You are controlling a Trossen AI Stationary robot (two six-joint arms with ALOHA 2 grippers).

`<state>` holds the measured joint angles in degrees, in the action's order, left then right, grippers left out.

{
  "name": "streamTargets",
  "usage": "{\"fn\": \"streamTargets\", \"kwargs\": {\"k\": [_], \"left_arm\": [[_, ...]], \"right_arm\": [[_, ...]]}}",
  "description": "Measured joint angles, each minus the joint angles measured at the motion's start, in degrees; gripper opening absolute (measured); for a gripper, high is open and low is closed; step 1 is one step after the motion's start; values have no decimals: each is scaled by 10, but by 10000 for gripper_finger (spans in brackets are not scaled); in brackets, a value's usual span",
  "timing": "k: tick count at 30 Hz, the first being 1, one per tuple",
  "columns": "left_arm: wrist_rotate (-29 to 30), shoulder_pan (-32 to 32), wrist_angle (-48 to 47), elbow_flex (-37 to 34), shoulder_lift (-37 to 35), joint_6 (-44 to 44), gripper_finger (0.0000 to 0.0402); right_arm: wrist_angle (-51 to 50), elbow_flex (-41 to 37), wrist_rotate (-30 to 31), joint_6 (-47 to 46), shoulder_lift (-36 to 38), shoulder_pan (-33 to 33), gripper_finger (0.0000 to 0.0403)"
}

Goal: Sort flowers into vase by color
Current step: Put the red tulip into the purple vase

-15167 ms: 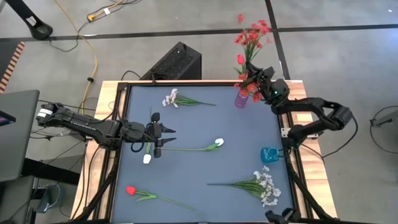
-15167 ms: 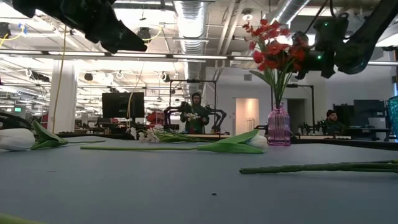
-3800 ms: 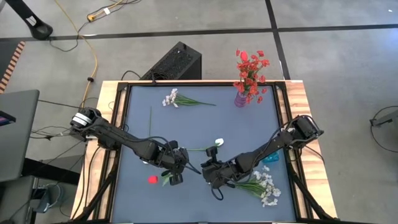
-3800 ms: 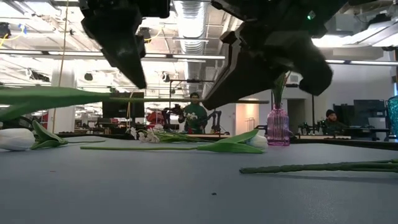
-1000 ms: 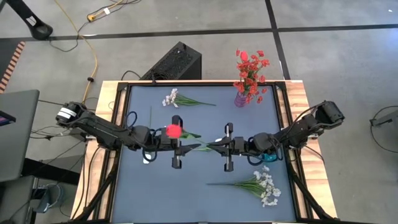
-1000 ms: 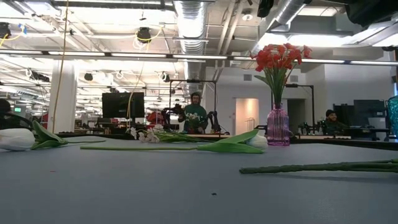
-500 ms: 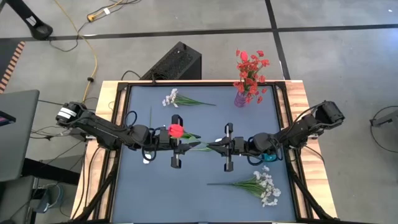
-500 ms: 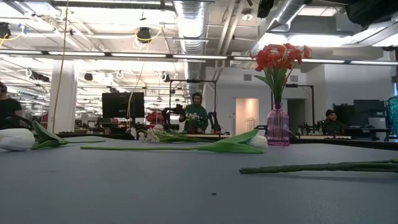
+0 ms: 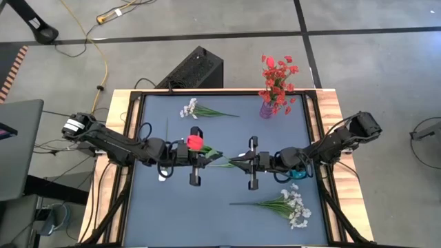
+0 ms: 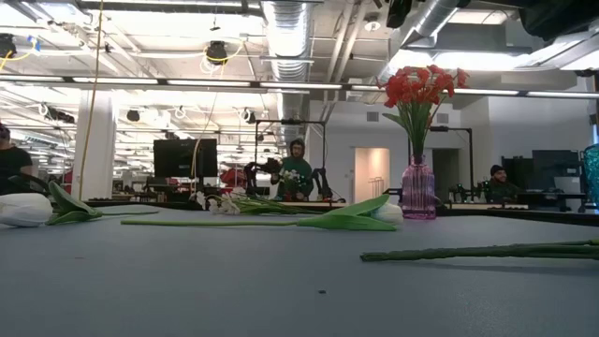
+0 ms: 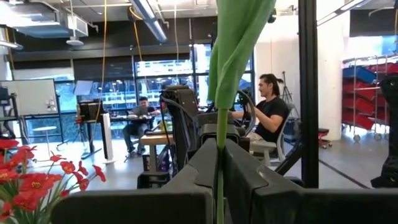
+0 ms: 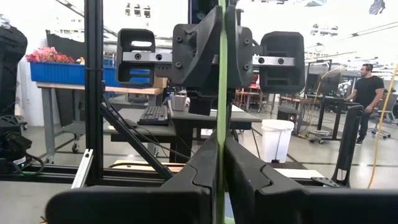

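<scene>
Left fingers [image 9: 199, 162] have closed on red tulip [image 9: 195, 142] (stem).

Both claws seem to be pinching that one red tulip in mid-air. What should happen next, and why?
Probably the right gripper lets go: the left gripper is shut on the red tulip's stem too, so it can carry it alone toward the pink vase of red flowers.

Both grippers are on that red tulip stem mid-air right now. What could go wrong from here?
1. The left gripper and right gripper both pinch the red tulip stem; pulling apart could bend or snap it.
2. A bad release could drop it onto the white tulip on the table below.
3. The pink vase is already crowded with red blossoms.
</scene>
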<state>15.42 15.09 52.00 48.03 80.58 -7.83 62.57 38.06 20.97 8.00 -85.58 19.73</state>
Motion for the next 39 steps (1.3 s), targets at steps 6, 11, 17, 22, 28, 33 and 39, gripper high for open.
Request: {"fn": "streamTargets", "kwargs": {"k": [6,11,17,22,28,33,39], "left_arm": [[-1,-15,-25,0,0,9,0],[-2,-33,-47,0,-1,25,0],[1,-72,-110,0,-1,23,0],[-4,-124,-157,-1,0,20,0],[-63,-204,-150,-4,2,8,0],[-161,-285,-69,-5,42,29,0],[-267,-356,88,15,149,106,0]], "right_arm": [[-9,0,0,3,0,-5,58],[-32,0,2,30,0,-17,64],[-87,0,38,79,1,-47,107],[-160,0,105,103,17,-71,165],[-346,0,150,106,71,-76,218],[-518,0,150,4,134,-68,227],[-719,0,150,-173,219,-48,219]]}}
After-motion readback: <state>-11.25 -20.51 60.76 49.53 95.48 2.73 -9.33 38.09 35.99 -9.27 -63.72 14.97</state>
